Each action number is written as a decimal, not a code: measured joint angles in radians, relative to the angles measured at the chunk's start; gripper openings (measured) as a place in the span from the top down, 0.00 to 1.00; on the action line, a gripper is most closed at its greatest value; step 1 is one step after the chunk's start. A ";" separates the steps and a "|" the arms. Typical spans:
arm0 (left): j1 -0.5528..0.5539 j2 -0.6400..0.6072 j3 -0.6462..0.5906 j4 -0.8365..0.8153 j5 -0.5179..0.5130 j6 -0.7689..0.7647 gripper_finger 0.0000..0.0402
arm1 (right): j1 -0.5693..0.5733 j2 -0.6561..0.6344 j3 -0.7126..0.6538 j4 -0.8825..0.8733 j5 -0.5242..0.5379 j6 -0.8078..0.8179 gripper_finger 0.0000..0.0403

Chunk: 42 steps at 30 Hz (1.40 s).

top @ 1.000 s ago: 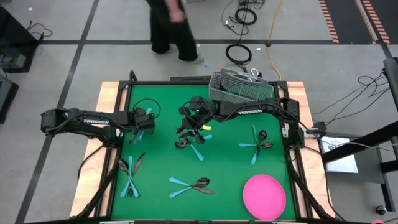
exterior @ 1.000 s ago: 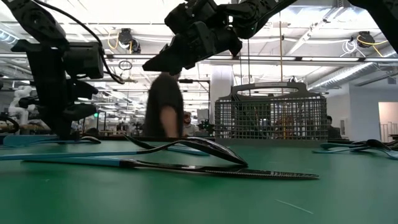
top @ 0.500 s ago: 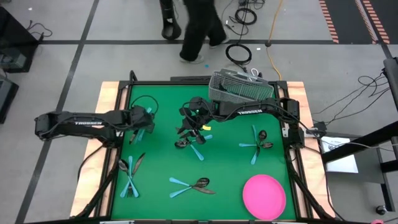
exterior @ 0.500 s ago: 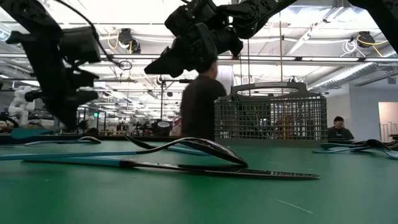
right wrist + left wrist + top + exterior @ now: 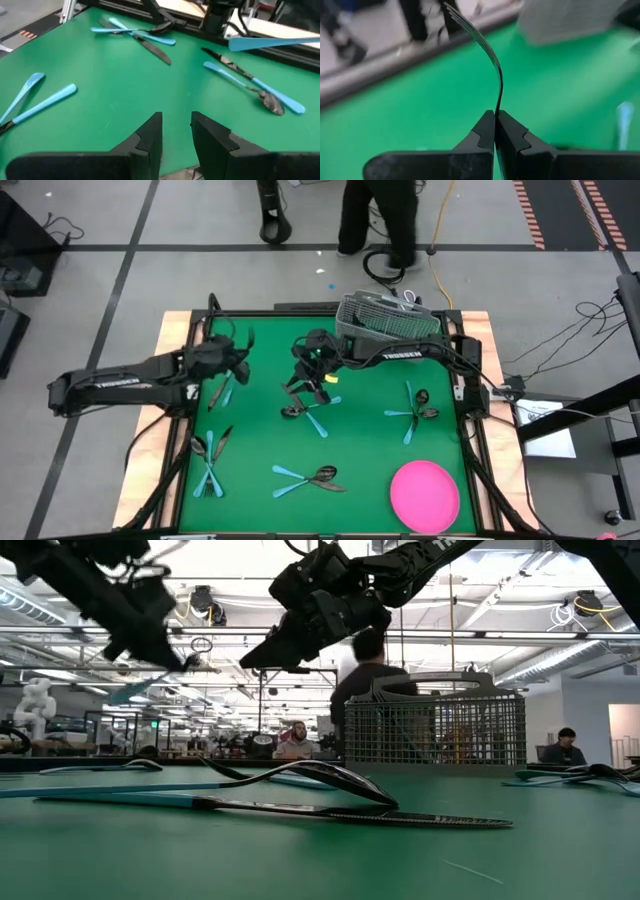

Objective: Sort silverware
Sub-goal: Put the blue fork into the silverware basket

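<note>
at the near edge of the green table (image 5: 370, 450), a pink plate (image 5: 425, 495) and clusters of blue-handled silverware (image 5: 310, 475) lie flat. mid-table, the left gripper (image 5: 238, 352), jaws clamped shut on a fork (image 5: 487, 50), has swung up and toward the far edge since a second ago, lifting the fork clear of the mat; a blue handle (image 5: 135, 690) shows beneath it in the low view. the right gripper (image 5: 300, 385) hovers, unchanged, part-open and empty over a spoon and knife (image 5: 310, 415). "trossen" is readable on both arms. beyond, by the wire caddy (image 5: 388, 320), a person (image 5: 380, 215) has walked rightward.
</note>
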State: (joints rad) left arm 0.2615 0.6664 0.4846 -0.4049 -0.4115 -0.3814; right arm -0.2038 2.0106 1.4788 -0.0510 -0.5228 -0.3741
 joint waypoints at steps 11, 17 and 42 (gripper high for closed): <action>-0.030 -0.081 -0.094 0.538 0.254 0.237 0.99 | -0.076 0.000 -0.008 0.169 -0.183 0.075 0.77; -0.027 -0.077 -0.285 0.924 0.298 0.238 0.99 | -0.085 0.000 -0.062 0.497 -0.181 0.279 0.77; -0.082 0.198 -0.369 1.516 0.401 0.392 0.99 | -0.072 -0.001 -0.071 0.578 -0.052 0.467 0.67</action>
State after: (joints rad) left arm 0.1798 0.8646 0.1154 1.1115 -0.0105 0.0103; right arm -0.2756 2.0098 1.4082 0.5272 -0.5751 0.0933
